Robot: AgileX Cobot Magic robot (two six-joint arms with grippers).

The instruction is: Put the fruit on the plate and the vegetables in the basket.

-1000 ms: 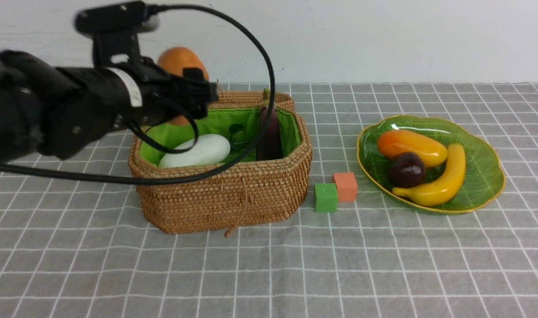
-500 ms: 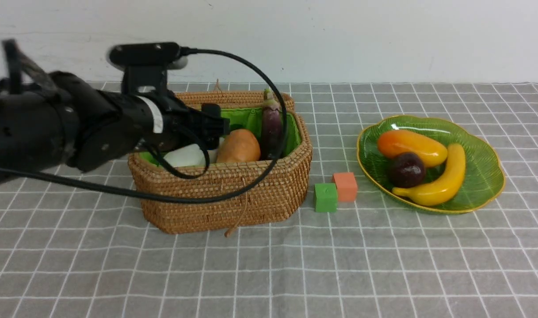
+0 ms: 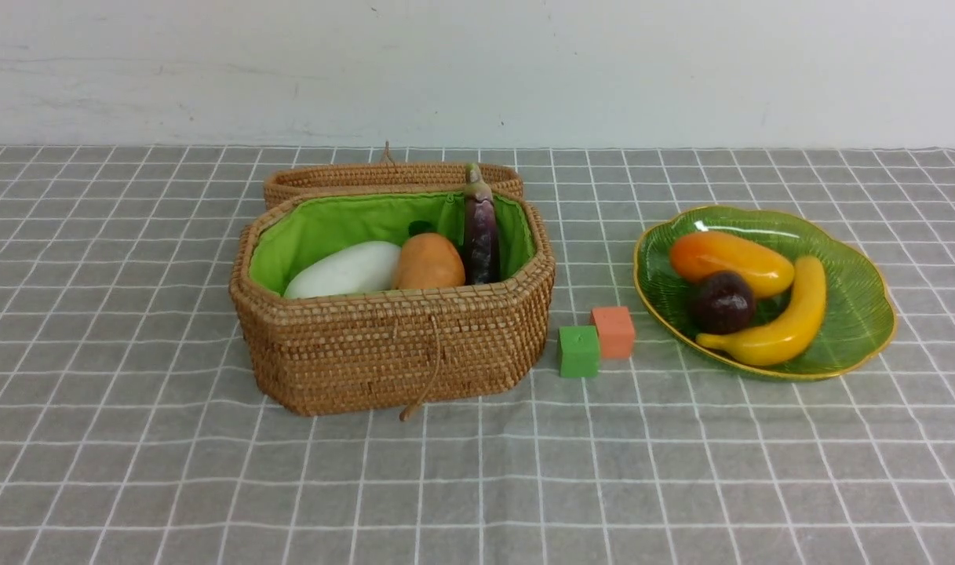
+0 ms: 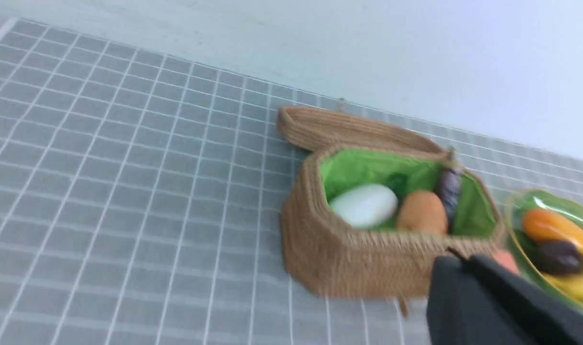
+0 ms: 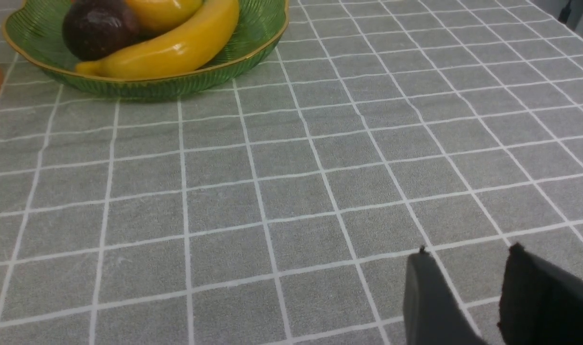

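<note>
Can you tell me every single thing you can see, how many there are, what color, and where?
basket: 1, tan with green lining, on the table, lid open
gourd: 1, white, in the basket
potato: 1, orange-brown, in the basket
eggplant: 1, dark purple, in the basket
leaf sprig: 1, dark green, in the basket
plate: 1, green with yellow rim, right of the basket
mango: 1, orange-yellow, on the plate
round fruit: 1, dark purple, on the plate
banana: 1, yellow, on the plate
cubes: 2, green and orange, between basket and plate
left gripper: 1, dark, shut
right gripper: 1, dark, open
</note>
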